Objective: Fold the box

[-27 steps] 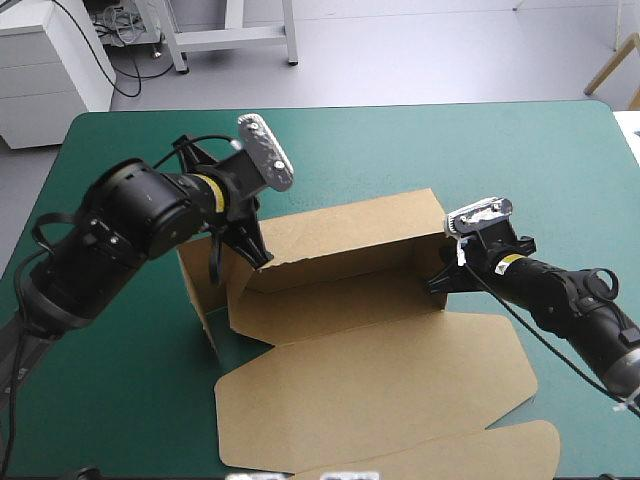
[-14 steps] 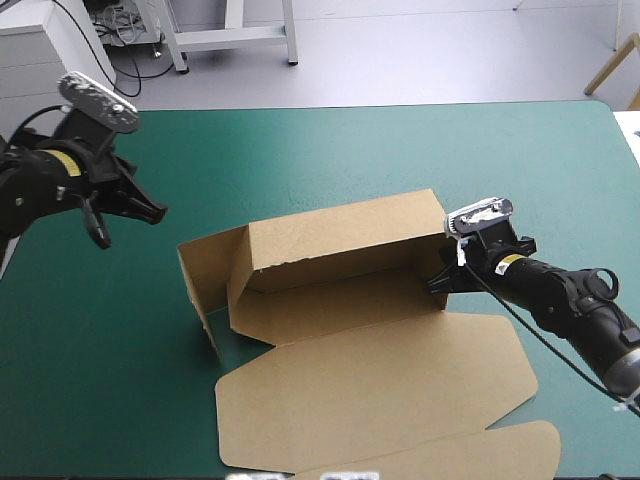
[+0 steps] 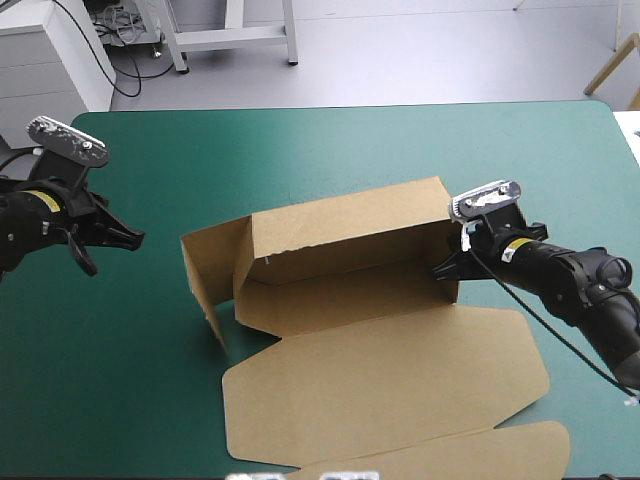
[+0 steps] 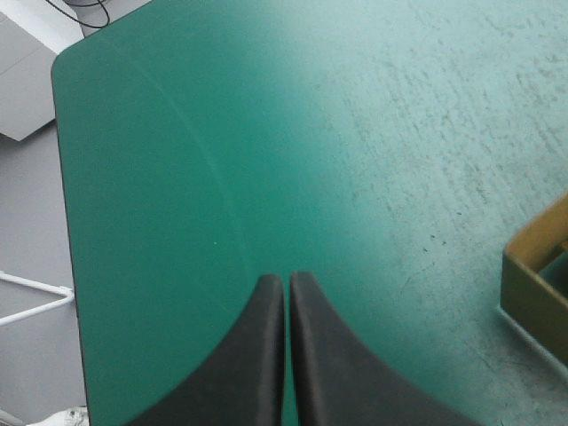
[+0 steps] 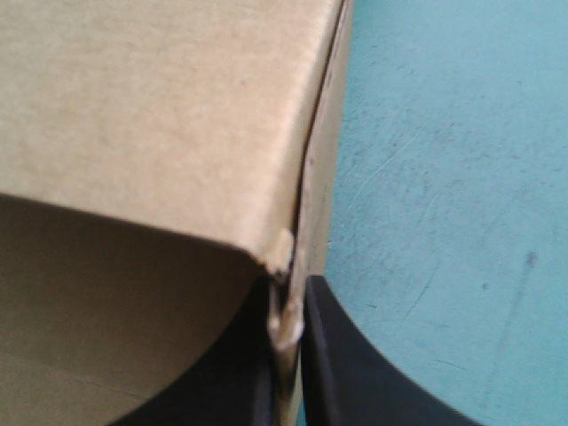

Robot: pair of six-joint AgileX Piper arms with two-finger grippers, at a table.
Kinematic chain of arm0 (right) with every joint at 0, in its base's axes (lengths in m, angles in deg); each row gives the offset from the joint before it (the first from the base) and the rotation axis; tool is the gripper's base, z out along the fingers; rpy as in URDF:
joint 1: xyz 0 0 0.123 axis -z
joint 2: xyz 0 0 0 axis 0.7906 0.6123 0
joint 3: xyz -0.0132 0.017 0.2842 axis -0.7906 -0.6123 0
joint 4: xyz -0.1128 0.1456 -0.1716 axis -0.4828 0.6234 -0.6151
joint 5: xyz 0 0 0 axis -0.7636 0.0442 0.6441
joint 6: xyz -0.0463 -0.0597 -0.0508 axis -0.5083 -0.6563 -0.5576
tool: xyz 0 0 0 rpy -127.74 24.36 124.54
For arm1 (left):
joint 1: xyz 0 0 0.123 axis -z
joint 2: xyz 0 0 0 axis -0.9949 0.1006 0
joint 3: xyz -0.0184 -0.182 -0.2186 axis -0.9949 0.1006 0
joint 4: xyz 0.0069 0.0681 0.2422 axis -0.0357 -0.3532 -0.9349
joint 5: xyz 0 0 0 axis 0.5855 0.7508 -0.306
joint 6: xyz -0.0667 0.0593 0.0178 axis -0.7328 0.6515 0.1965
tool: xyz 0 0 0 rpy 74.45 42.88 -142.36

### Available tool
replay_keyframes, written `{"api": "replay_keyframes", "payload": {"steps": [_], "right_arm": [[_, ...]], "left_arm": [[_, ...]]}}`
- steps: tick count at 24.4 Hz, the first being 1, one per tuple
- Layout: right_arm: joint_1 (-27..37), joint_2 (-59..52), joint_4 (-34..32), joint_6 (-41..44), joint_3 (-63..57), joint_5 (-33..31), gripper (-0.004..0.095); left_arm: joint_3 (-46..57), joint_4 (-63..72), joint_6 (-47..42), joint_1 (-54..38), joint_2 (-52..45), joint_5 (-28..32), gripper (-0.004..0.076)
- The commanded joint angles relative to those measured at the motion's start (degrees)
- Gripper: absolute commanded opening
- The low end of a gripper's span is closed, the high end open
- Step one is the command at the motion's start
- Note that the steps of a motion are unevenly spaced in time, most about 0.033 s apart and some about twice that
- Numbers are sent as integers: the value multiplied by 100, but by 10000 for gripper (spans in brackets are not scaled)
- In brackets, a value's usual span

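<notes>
One hold only: box point(image 3: 340, 300) right corner is clamped by right gripper point(image 5: 286, 309). Left gripper point(image 4: 286, 282) is closed empty, well apart. Unsupported left flap point(image 3: 210, 268) may be sprung open if box is dragged.

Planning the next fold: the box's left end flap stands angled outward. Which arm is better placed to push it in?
Left. The left hand is shut, free over the bare cover on the flap's side. The right hand is shut on the box's right wall, holding it.
</notes>
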Motion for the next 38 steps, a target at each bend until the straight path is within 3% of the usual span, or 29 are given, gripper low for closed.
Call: {"api": "replay_keyframes", "payload": {"steps": [1, 11, 14, 19, 25, 28, 35, 38], "right_arm": [[31, -93, -637, 591, 819, -284, -18], [42, 1317, -899, 847, 2737, -3195, -18], [70, 2189, -845, 835, 3291, -3300, -19], [558, 3517, 221, 307, 4357, -3317, -19], [683, 4377, 234, 369, 4963, -3228, 6], [683, 4573, 318, 262, 5034, -3126, 128], [683, 4595, 386, 170, 5270, -2902, 615], [683, 4518, 375, 170, 5583, -3154, 702]], "left_arm": [[59, 56, -27, -2, -149, 511, 4], [80, 162, -27, -2, -149, 852, 4], [80, 196, -27, -2, -149, 852, 4], [80, 253, -27, -2, -149, 852, 4], [80, 253, -27, -2, -138, 852, 4], [80, 253, -27, -2, -138, 852, 4], [80, 253, -27, -2, -138, 852, 4], [80, 253, -27, -2, -138, 842, 4]]}}
